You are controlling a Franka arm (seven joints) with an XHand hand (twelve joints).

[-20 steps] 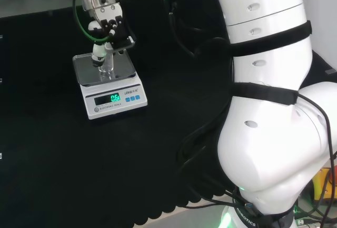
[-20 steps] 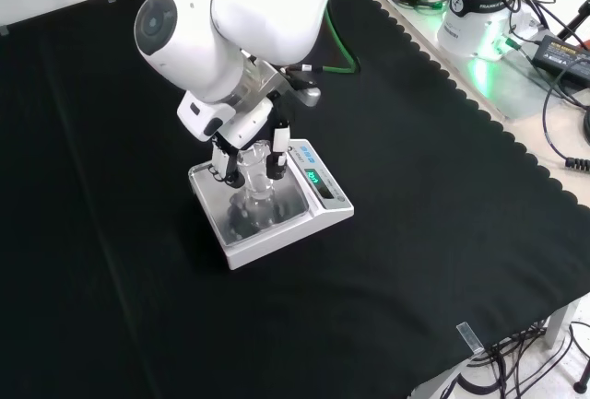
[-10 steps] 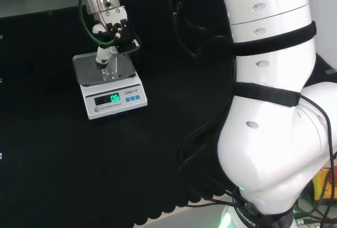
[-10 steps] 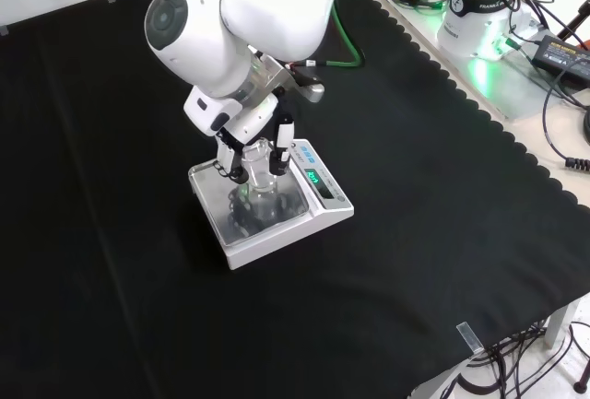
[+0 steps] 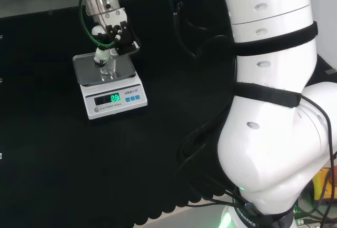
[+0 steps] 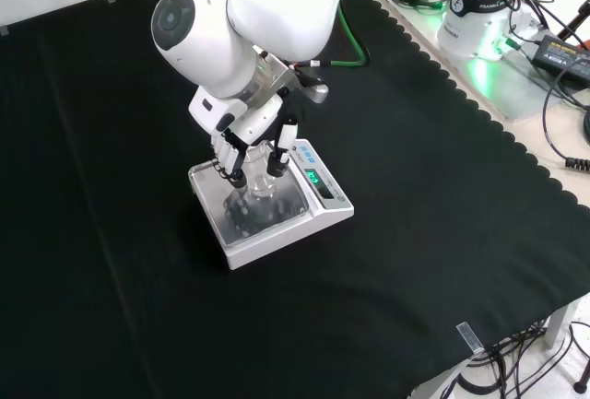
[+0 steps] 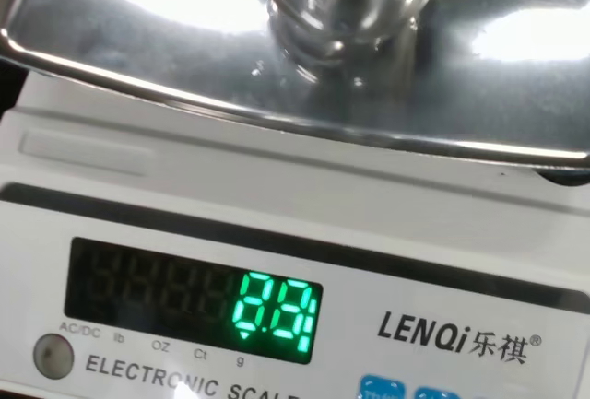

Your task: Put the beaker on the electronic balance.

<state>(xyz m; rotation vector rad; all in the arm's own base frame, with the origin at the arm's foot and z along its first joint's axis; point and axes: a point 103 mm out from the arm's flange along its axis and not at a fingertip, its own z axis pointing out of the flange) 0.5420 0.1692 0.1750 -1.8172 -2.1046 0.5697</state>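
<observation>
Small clear glass beaker (image 5: 107, 70) stands upright on the steel pan of the white electronic balance (image 5: 117, 100), directly under the black-and-white hand (image 5: 112, 34). Fingers (image 6: 274, 161) hang down round its upper part; can't tell whether they touch the glass. My read: straight vertical lift clears it.

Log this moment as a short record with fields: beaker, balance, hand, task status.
beaker: clear glass beaker standing upright on the balance pan
balance: white electronic balance with steel pan, green display lit, on the black cloth
hand: hand right above the beaker, fingers around its top
task status: beaker is on the pan; release cannot be confirmed
</observation>
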